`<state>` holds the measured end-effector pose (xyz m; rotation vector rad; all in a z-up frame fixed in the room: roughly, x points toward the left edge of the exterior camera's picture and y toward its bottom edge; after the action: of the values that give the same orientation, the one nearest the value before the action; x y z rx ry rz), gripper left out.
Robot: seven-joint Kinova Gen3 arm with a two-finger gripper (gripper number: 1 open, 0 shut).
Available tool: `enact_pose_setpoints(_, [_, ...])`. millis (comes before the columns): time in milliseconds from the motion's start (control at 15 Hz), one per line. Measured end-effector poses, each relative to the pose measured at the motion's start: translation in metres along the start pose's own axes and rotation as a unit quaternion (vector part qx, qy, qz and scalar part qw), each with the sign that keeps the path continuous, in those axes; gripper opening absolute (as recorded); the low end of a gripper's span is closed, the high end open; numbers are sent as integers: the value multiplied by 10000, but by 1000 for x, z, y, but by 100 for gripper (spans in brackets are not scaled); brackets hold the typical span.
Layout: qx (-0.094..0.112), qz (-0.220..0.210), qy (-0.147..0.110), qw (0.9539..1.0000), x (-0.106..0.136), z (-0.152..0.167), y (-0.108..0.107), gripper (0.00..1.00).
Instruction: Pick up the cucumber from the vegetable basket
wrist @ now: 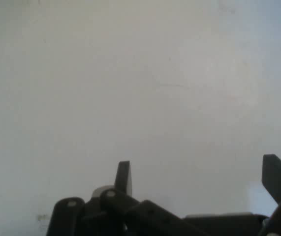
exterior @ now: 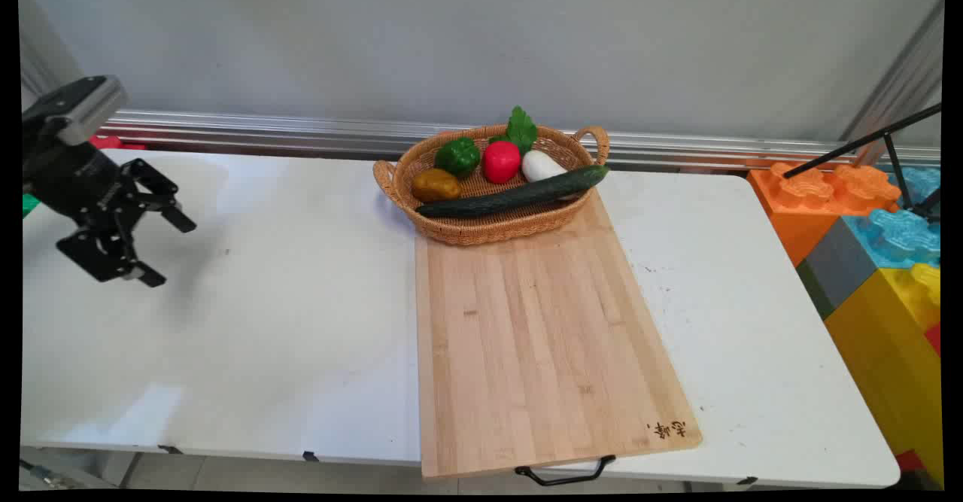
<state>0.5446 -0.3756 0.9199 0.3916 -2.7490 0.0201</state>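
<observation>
My black gripper point(exterior: 170, 250) hangs above the white table's point(exterior: 286, 299) left side, open, with nothing between its fingers. In the hand view the two fingertips point(wrist: 124, 178) stand wide apart over bare white tabletop, gripper point(wrist: 199, 179) empty. Far to its right a wicker basket point(exterior: 481, 232) sits on the back end of a wooden cutting board point(exterior: 542, 336). In the basket lie a long cucumber point(exterior: 511, 193), a green pepper point(exterior: 457, 156), a red tomato point(exterior: 501, 162), a brown potato point(exterior: 435, 184), a white vegetable point(exterior: 542, 165) and a green leaf point(exterior: 520, 129).
The board's black handle point(exterior: 566, 473) overhangs the table's near edge. Large toy blocks in orange, blue, grey and yellow point(exterior: 873, 254) stand off the table's right end, with a black stand point(exterior: 888, 148) above them. A metal rail point(exterior: 301, 129) runs along the wall.
</observation>
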Motion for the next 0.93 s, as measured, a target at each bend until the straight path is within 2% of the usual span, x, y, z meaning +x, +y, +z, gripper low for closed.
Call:
enact_pose_setpoints(200, [116,-79,124,9998,19,7,-6,100])
enact_pose_setpoints(467, [378,-37,357,9986,55,19,-26,100])
enact_pose_setpoints(733, [773,109,659,9948,102,32,-60,100])
enact_pose_setpoints(933, [958,209,822,9918,131,45,-81,100])
